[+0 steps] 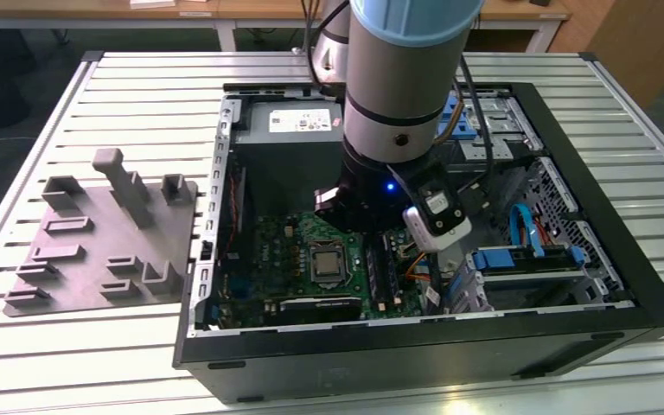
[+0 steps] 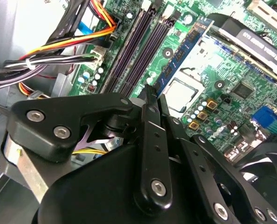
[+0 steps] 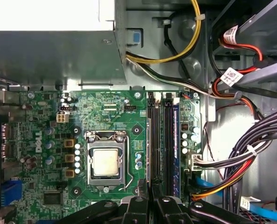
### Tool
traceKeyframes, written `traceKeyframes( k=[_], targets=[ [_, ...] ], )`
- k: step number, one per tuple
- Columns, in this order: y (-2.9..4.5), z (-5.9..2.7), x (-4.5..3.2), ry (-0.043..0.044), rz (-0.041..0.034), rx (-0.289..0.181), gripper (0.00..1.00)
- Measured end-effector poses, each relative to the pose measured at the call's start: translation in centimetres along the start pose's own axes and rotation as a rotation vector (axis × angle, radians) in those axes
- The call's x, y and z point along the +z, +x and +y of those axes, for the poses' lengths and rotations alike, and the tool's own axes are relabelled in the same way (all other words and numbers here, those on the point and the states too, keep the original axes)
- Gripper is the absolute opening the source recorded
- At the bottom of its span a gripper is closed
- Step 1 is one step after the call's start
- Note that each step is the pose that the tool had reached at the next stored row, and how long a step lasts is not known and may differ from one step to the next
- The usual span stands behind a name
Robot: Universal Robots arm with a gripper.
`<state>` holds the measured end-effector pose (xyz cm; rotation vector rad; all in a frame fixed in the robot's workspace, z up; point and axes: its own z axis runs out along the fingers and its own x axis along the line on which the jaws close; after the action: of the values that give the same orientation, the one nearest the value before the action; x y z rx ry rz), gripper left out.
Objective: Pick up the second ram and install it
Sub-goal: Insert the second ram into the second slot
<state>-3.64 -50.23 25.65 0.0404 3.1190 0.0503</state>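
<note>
Desks (image 1: 252,10) stand behind the slatted metal table (image 1: 55,346) bearing the computer case (image 1: 609,285).

Holder block (image 1: 101,238) lies at the exterior view's left of computer case (image 1: 609,251).

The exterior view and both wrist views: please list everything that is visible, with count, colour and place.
table: one, silver slatted, under everything
computer case: one, black, open, on the table
holder block: one, grey, on the table at the exterior view's left of the case
motherboard: one, green, inside the case
processor: one, silver, in its socket on the motherboard
memory slots: several, dark, beside the processor
memory sticks: two, dark bluish, one standing in a slot, one held in the hand
cables: a bundle, black, red, yellow, beside the motherboard
arm: one, grey, above the case
hand: one, black, low over the memory slots
</note>
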Motion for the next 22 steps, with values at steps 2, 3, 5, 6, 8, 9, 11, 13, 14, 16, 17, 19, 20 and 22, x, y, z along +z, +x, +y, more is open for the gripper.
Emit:
traceKeyframes(
  k=[2,3,5,6,8,9,11,13,14,16,17,19,20,22],
  targets=[
    [0.01,-0.01,0.16,0.0002,0.0,0.0,0.14],
    [0.01,-0.01,0.25,0.0003,0.0,0.0,0.14],
    [0.01,-0.02,0.42,0.0002,0.0,0.0,0.14],
    [0.01,-0.02,0.49,0.0003,0.0,0.0,0.14],
    [0.02,-0.02,0.68,0.0003,0.0,0.0,0.14],
    [0.02,-0.03,0.77,0.0003,0.0,0.0,0.14],
    [0.02,-0.03,0.92,0.0003,0.0,0.0,0.14],
    [0.03,-0.03,1.03,0.0002,0.0,0.0,0.14],
    [0.03,-0.04,1.1,0.0003,0.0,0.0,0.14],
    [0.03,-0.04,1.25,0.0002,0.0,0.0,0.14],
    [0.03,-0.04,1.33,0.0002,0.0,0.0,0.14],
    [0.04,-0.05,1.45,0.0003,0.0,0.0,0.14],
    [0.04,-0.05,1.51,0.0002,0.0,0.0,0.14],
    [0.04,-0.05,1.61,0.0003,0.0,0.0,0.14]
  ],
)
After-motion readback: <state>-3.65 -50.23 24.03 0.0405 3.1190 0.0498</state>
